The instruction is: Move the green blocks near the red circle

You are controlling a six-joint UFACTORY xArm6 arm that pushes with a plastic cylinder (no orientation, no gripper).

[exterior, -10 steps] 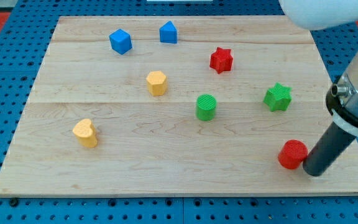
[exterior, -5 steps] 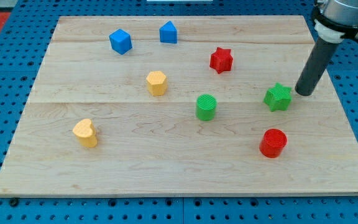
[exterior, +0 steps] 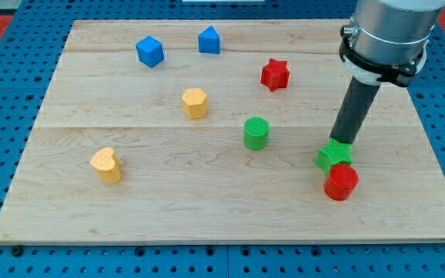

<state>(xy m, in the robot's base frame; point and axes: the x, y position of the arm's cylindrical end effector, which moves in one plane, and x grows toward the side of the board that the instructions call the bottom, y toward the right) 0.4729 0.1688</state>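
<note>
The red circle (exterior: 341,183) lies at the view's lower right of the board. The green star (exterior: 333,157) sits right against its upper left side, touching it. My tip (exterior: 341,142) is at the star's top edge, in contact with it. The green cylinder (exterior: 256,133) stands apart, to the left of the star near the board's middle.
A red star (exterior: 275,74) lies at the upper right. Two blue blocks (exterior: 150,51) (exterior: 209,40) sit near the top edge. A yellow hexagon-like block (exterior: 195,103) and a yellow heart (exterior: 107,164) lie on the left half. The wooden board (exterior: 76,208) rests on blue pegboard.
My tip pushed the red circle to the left, then swung up to the green star and pushed it down against the red circle.
</note>
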